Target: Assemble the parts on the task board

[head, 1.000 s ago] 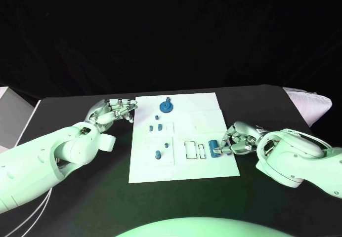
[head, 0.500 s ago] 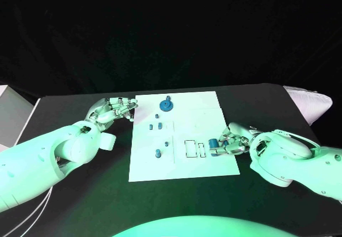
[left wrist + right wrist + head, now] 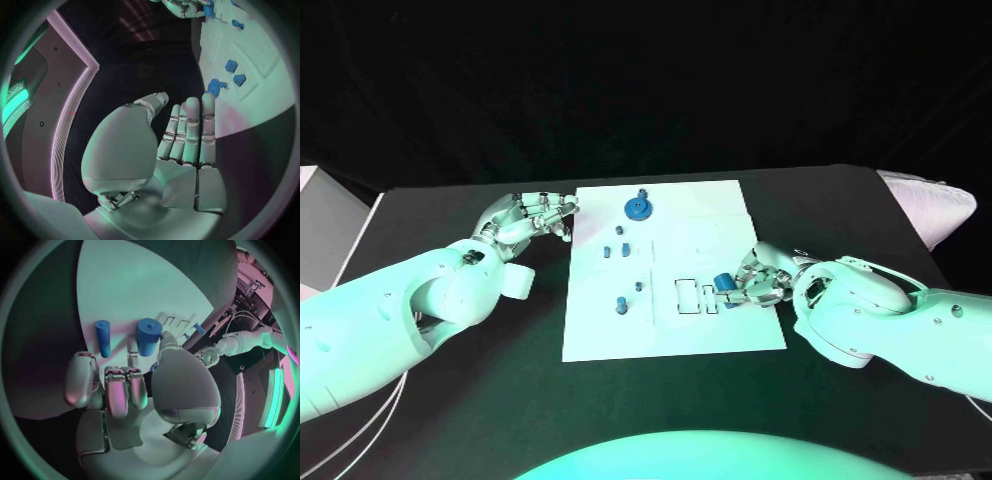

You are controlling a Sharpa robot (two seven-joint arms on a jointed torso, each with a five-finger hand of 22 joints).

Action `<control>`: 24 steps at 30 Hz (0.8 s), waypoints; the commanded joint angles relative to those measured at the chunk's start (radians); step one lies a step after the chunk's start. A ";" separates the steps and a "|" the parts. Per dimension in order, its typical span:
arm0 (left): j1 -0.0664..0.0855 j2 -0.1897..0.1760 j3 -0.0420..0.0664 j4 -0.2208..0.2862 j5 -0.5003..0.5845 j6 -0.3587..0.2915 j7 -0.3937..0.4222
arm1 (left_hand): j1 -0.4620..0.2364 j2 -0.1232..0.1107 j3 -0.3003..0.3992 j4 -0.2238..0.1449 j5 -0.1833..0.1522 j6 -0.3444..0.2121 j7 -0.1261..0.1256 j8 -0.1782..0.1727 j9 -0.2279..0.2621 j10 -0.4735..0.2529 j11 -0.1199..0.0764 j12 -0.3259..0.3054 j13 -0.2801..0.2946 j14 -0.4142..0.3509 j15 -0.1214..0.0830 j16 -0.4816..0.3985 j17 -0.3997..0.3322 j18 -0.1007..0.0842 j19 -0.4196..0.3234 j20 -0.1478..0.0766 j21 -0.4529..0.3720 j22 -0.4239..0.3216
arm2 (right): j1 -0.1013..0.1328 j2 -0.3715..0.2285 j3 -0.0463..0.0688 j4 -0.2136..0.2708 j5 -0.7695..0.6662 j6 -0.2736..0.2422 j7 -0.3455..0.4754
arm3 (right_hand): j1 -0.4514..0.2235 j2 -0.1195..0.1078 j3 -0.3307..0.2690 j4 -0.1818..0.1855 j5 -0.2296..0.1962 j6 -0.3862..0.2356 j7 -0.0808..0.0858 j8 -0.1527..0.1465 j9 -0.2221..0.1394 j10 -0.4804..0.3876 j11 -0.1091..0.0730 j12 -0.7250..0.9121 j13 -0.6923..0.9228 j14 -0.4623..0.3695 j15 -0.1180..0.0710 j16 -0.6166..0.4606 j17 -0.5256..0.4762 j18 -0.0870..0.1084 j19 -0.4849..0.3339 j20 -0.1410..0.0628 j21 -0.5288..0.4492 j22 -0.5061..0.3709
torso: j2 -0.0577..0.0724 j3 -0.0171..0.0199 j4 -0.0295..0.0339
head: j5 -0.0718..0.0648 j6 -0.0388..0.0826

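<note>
The black tabletop (image 3: 473, 400) is taken in first, with the white task board (image 3: 711, 215) laid at its centre. From nine o'clock the left robot hand (image 3: 527, 220) is held just off the board's edge, near its ten o'clock corner; its fingers are seen straight and side by side in the left wrist view, nothing in them. At about four o'clock on the board the right robot hand (image 3: 759, 280) is pinched on a thick blue cylinder (image 3: 149, 336), which is held just to the right of the outlined slots (image 3: 689, 297). A thinner blue peg (image 3: 102, 338) is seen standing on the board beside it. Near twelve o'clock a blue disc (image 3: 638, 209) is seated, and smaller blue parts (image 3: 626, 252) are standing down the board's left side. The step in hand is judged to be the placing of the cylinder; alignment with a free slot and a downward press would be called for next. No readable writing or brand is made out.
</note>
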 commanded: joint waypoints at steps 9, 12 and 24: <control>-0.001 0.000 0.001 0.002 0.005 0.016 0.001 | 0.006 0.002 -0.004 0.001 -0.001 0.001 -0.001 0.007 0.000 -0.001 0.001 0.007 0.001 0.000 0.001 -0.005 -0.001 0.014 0.007 -0.003 -0.006 -0.001 | -0.016 -0.012 -0.008 0.013 0.058 -0.053 -0.007 | 0.069 0.066 0.050 -0.004 0.063 0.010 -0.014 0.026 -0.065 0.106 -0.016 0.002 0.263 0.103 -0.013 0.005 0.256 -0.019 0.007 -0.010 0.017 0.016 | -0.004 0.0003 -0.0016 | 0.002 0.000; -0.001 0.000 0.001 0.001 0.005 0.016 0.001 | 0.006 0.003 -0.004 0.002 0.000 0.001 -0.001 0.007 0.000 -0.001 0.001 0.007 0.000 0.000 0.001 -0.005 -0.001 0.014 0.007 -0.003 -0.006 -0.001 | -0.013 -0.025 -0.006 0.038 0.097 -0.083 0.002 | 0.085 0.070 0.058 -0.004 0.067 0.013 -0.017 0.029 -0.065 0.106 -0.019 0.002 0.263 0.103 -0.015 0.005 0.257 -0.020 0.008 -0.012 0.021 0.021 | -0.004 -0.0003 -0.0021 | 0.002 0.003; -0.003 0.002 0.001 0.000 0.005 0.015 -0.001 | 0.007 0.003 -0.004 0.002 0.000 0.002 -0.001 0.007 0.000 -0.002 0.001 0.007 0.000 0.000 0.000 -0.005 -0.001 0.014 0.007 -0.003 -0.007 -0.002 | 0.029 -0.040 0.001 0.110 0.187 -0.131 0.022 | 0.091 0.072 0.062 -0.003 0.070 0.017 -0.019 0.032 -0.064 0.106 -0.021 0.002 0.263 0.104 -0.017 0.006 0.263 -0.021 0.010 -0.014 0.026 0.026 | -0.001 -0.0005 -0.0020 | -0.001 0.012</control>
